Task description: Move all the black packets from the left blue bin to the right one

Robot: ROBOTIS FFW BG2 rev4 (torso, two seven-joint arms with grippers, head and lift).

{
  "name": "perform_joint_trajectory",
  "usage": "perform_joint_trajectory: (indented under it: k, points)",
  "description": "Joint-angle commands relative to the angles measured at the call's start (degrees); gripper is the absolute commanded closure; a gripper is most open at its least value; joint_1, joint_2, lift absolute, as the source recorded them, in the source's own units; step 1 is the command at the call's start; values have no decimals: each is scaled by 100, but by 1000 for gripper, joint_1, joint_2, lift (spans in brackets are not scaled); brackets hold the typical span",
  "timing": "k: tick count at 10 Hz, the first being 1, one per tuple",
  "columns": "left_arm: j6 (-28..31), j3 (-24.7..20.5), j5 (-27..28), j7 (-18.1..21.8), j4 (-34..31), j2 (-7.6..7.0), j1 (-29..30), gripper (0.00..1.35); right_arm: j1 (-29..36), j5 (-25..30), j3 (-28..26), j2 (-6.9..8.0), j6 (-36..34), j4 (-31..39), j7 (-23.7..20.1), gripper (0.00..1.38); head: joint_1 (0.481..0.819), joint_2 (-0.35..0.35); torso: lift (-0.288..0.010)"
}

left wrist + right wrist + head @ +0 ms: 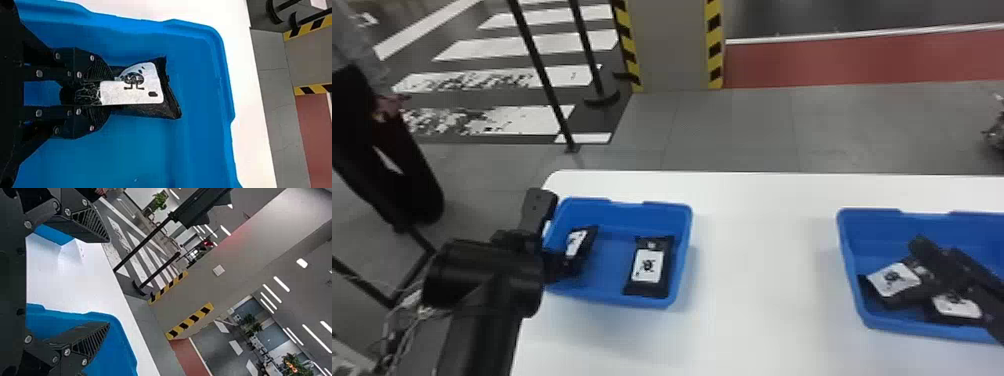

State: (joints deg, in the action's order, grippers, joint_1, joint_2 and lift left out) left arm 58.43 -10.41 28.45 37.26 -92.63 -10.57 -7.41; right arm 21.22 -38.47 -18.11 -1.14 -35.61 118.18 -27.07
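L tool [105, 93], two flat black fingers, is closed on the near end of a soft-looking black packet w/ white label [135, 92], inside the left blue plastic bin [664, 205]. Pkt's long axis runs out approx. in line w/ the fingers, far end free past the tips. Second black packet [649, 267] lies just to R of L tool, same bin. Key relation: right blue plastic bin [869, 227] is well off to R of L tool, same smooth white counter [762, 280]. R tool [109, 282] is over it, fingers wide apart, nothing b/w them, two labelled pkts [892, 280] close by. L tool is nearer the job: prob. lift clear of the wall, then go R; watch for slip & R tool in the way. Beyond both: grey tiled floor [732, 130], striped-edge column [672, 45].
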Motion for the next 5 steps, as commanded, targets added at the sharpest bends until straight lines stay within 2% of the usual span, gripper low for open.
perform_joint_trajectory:
  k: [1, 2, 4, 5]
  points:
    - [-148, 30, -42, 27, -180, 11, 51, 1122, 15, -20, 0, 0, -10, -13, 0, 295, 695, 213, -110]
    - [-260, 30, -130, 88, -700, 20, 262, 1211, 15, -11, 0, 0, -10, 30, -9, 298, 695, 206, -110]
    - [-541, 13, -516, 308, -1853, 28, 895, 1208, -13, -29, 18, 9, -179, 86, -114, 300, 695, 186, -110]
    - [-865, 48, -824, 405, -2374, 64, 1190, 1208, 1, -29, 53, 9, -277, 198, -158, 300, 695, 168, -110]
